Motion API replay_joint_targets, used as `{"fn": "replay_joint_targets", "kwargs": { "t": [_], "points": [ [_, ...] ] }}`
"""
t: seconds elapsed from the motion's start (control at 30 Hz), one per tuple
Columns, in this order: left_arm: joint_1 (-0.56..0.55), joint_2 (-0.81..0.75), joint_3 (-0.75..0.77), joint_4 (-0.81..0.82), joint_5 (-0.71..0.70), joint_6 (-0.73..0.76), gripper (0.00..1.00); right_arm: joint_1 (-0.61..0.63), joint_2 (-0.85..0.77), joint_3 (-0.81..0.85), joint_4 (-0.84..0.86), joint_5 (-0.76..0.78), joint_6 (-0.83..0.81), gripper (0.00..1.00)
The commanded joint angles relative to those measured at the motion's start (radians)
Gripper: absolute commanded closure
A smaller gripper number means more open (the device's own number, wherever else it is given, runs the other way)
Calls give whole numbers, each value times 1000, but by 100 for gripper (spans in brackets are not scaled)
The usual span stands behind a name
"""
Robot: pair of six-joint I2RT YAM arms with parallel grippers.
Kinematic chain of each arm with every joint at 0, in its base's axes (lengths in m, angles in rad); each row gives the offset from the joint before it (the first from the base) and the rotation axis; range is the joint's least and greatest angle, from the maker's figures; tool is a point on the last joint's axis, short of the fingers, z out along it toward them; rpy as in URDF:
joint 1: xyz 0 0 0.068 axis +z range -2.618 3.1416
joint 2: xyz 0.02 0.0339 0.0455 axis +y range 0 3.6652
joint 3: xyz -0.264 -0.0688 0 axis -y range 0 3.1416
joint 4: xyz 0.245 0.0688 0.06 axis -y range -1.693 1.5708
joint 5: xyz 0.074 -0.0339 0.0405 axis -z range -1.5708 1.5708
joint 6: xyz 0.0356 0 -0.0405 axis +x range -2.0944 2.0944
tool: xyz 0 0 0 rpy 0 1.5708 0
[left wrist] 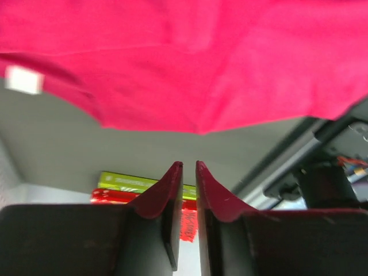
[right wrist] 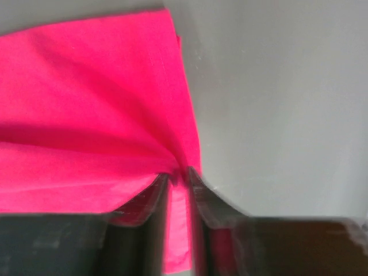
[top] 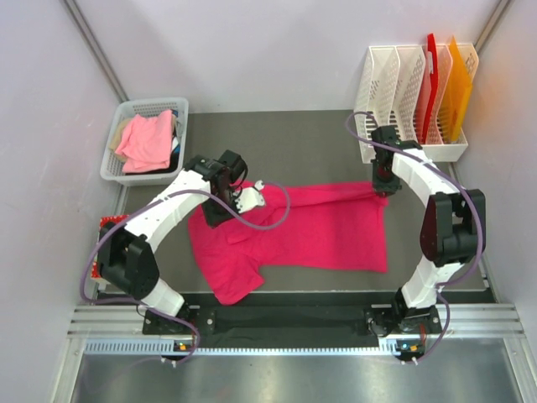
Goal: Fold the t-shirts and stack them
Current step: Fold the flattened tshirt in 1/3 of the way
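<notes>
Two grippers: the left gripper [left wrist: 188, 167] narrowly parted, empty; the right gripper [right wrist: 177, 175] pinching the bright magenta cloth t-shirt's [top: 310, 231] far-right corner.

White arm links, black joints, purple looping cables, dark tapered fingers [left wrist: 172, 195]

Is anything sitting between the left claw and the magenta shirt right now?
Nothing visible. In the left wrist view only bare table lies between the left claw and the magenta shirt just ahead of it. From above, that claw sits at the shirt's collar end, with no other object there.
</notes>
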Motion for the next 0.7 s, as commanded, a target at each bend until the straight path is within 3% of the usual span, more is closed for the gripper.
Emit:
{"fn": "replay_joint_targets", "kwargs": {
  "t": [0.0,0.17,0.4,0.67],
  "points": [
    [4,6,-21,-164,79,21,75,9,-2,44,-36,37,12,71],
    [21,21,0,-85,2,12,67,11,9,53,-64,12,30,58],
    [78,121,98,191,-138,-27,72,15,0,97,-39,-14,59,58],
    [97,409,328,244,-116,-148,77,15,208,249,-19,-72,58,60]
  ]
}}
